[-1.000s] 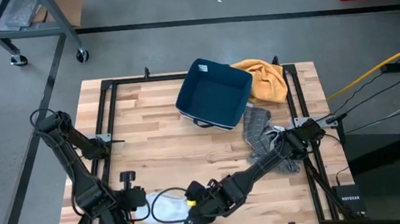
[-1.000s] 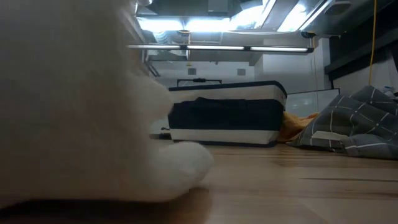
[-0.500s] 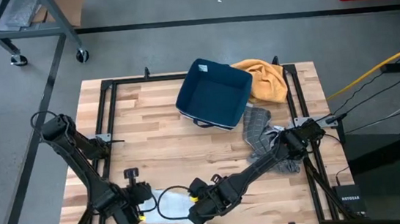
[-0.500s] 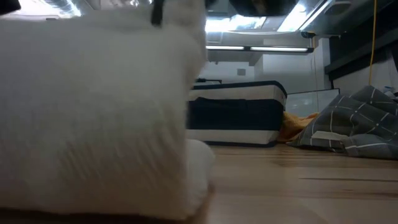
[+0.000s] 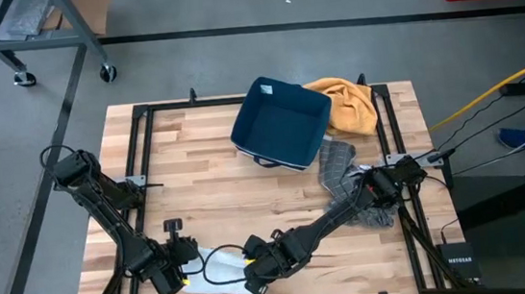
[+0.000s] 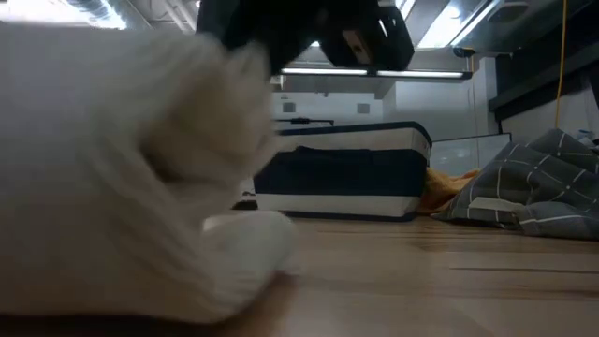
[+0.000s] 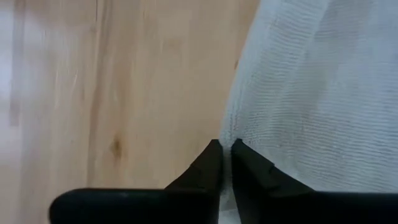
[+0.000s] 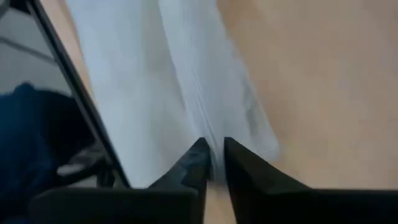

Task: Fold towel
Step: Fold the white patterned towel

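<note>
White towel (image 5: 215,270) at table (image 5: 208,186) near edge. Left gripper (image 7: 225,154) jaws pinch towel edge; right gripper (image 8: 213,155) jaws pinch its fold.

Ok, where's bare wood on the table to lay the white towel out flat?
The widest bare patch is the wooden table centre-left, bordered by the blue bin behind, the left arm alongside and the white towel in front. The right side is crowded: the grey checked cloth lies under the right arm, and the orange cloth sits beside the bin.
</note>
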Available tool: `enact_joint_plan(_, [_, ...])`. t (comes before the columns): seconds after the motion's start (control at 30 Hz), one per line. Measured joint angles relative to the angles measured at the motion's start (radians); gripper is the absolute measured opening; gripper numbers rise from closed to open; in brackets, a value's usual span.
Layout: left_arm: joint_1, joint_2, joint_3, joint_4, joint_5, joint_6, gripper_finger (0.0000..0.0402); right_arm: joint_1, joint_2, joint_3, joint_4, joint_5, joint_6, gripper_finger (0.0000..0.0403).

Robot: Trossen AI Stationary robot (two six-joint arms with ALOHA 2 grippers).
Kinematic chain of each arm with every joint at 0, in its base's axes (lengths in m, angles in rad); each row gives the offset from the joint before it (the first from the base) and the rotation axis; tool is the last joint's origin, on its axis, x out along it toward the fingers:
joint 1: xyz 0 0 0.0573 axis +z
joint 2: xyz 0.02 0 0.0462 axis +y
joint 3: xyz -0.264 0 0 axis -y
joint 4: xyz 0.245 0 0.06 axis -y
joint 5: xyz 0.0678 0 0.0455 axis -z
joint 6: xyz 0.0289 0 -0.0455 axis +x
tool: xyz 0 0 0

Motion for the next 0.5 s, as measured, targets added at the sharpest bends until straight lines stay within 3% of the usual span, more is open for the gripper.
enact_joint_plan(0.27, [-0.001,0.000,-0.004,-0.014,0.008,-0.050,0.0105,-0.043,0.000,-0.003,-0.024,-0.049,-0.001,0.0152])
enact_joint_plan(0.5, [-0.001,-0.001,-0.003,-0.065,-0.036,-0.149,0.0090,-0.061,0.000,-0.002,-0.017,-0.039,0.001,0.0165])
